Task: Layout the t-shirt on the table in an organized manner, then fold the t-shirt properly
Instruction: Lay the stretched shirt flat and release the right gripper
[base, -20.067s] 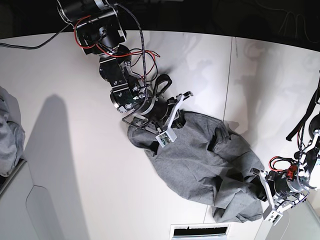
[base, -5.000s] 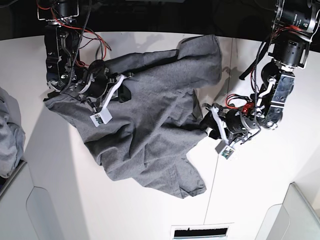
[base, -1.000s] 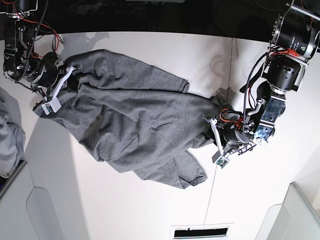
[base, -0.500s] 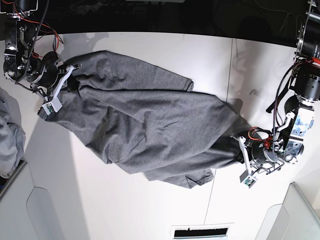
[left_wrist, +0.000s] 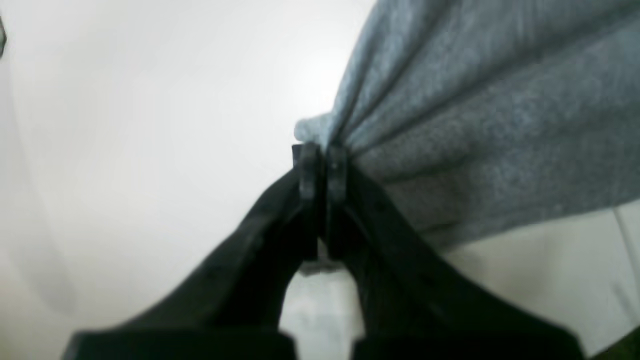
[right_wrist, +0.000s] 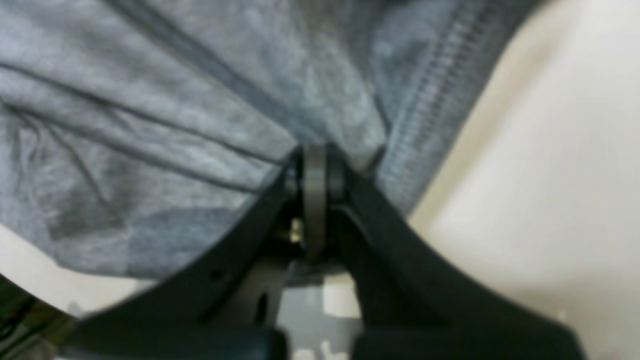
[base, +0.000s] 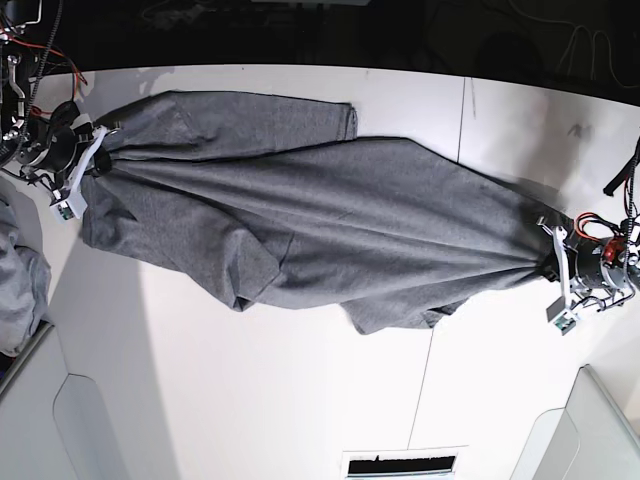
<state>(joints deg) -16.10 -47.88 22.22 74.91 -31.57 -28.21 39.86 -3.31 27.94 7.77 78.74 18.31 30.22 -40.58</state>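
Both hands clamp opposite ends of the t-shirt (base: 320, 230): left hand (base: 552, 262) and right hand (base: 88, 152) now farther apart, cloth stretched taut across the tabletop (base: 250, 400).

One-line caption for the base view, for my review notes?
Both hands, left hand and right hand, shut on the t-shirt, stretching it across the table.

No readable text, labels, brands or numbers in any view. The small white tags on the left gripper (base: 560, 285) and the right gripper (base: 78, 170) carry dark marks in the base view, too small to make out. The t-shirt (base: 320, 235) and the table (base: 250, 400) are plain, no print.
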